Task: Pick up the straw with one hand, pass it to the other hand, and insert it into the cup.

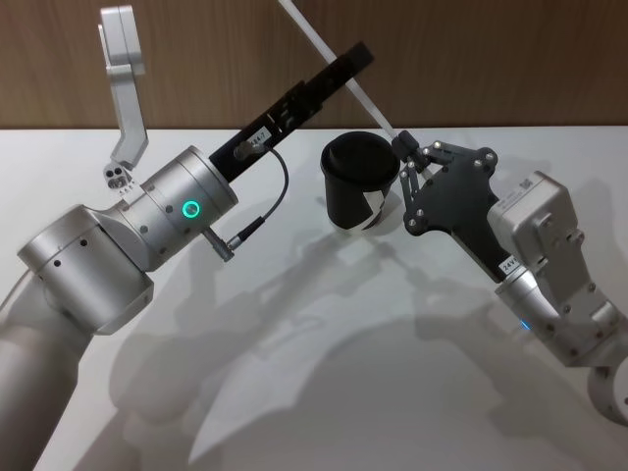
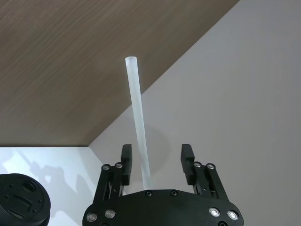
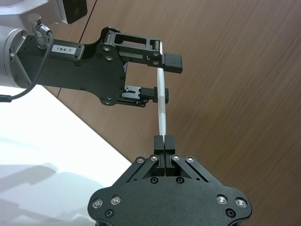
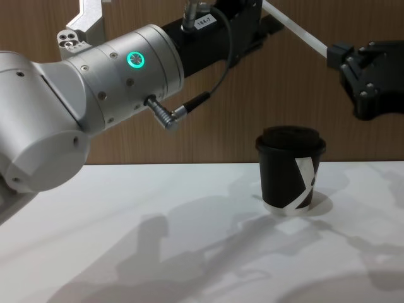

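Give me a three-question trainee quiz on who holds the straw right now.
1. True or false: the right gripper is shut on the straw.
2. The left gripper is: A) clamped on the straw; B) open, with the straw between its fingers; C) open, far from the straw.
3. Fill in: the cup stands upright on the ____.

Key: 1 true; 2 B; 3 table.

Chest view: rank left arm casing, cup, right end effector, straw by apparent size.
1. The left arm's silver casing, nearest the camera.
2. The cup and the right end effector, shut on the straw: about alike, unranked.
3. The straw.
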{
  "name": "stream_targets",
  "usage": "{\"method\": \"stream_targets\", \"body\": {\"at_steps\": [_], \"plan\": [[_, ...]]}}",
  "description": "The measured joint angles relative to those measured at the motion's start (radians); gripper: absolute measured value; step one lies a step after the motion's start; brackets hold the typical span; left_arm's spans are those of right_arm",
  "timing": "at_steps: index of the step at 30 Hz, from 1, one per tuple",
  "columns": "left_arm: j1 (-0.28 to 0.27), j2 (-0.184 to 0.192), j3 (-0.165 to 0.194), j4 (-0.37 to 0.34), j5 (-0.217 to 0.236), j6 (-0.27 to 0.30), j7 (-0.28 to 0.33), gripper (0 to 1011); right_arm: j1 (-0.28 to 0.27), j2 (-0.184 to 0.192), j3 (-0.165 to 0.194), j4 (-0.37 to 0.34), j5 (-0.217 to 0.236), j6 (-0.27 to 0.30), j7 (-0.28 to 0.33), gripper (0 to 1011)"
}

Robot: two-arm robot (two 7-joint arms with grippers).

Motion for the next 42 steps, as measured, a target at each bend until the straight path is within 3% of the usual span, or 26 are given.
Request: {"method": "stream_targets", "body": {"at_steps": [15, 21, 42], "plan": [[-0.001, -0.001, 0.002, 0.002, 0.001, -0.003, 0.003, 182, 0.000, 0.000, 0.000, 0.000, 0.000, 0.000, 0.000, 10], [-0.001, -0.001, 0.002, 0.002, 0.001, -0.003, 0.003, 37, 0.000, 0.000, 0.000, 0.000, 0.000, 0.000, 0.000, 10], [-0.001, -0.001, 0.002, 0.001, 0.001, -0.003, 0.003, 8, 0.000, 0.000, 0.000, 0.000, 0.000, 0.000, 0.000, 14]]}}
